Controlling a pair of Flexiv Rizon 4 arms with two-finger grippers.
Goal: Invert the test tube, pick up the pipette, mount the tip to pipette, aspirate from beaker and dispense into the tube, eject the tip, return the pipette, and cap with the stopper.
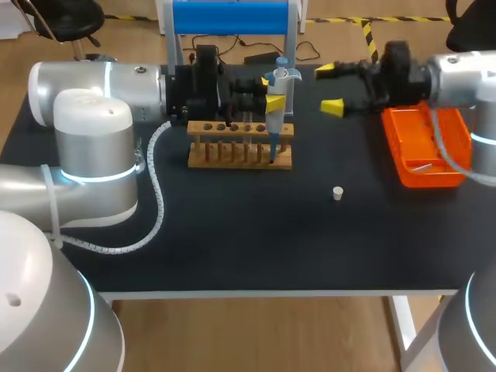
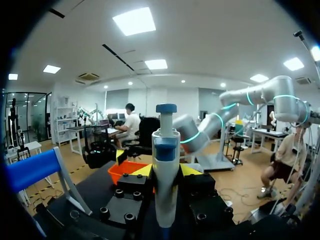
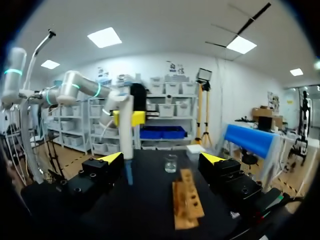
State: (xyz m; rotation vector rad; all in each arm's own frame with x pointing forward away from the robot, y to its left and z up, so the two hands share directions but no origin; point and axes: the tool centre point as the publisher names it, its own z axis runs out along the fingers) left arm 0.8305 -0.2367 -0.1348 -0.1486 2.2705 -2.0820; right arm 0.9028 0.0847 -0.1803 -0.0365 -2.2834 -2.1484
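Pipette (image 1: 277,108) seemingly over rack's (image 1: 240,155) right end; stopper (image 1: 338,193) in front, tray (image 1: 411,143) rightward.

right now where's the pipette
In the head view the pipette stands upright, gripped in the left gripper, its lower end at the right end of the wooden rack, left of the open right gripper.

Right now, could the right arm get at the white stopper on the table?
Probably yes: the stopper lies alone, clear of the rack and orange tray, and the right arm has open, empty jaws.
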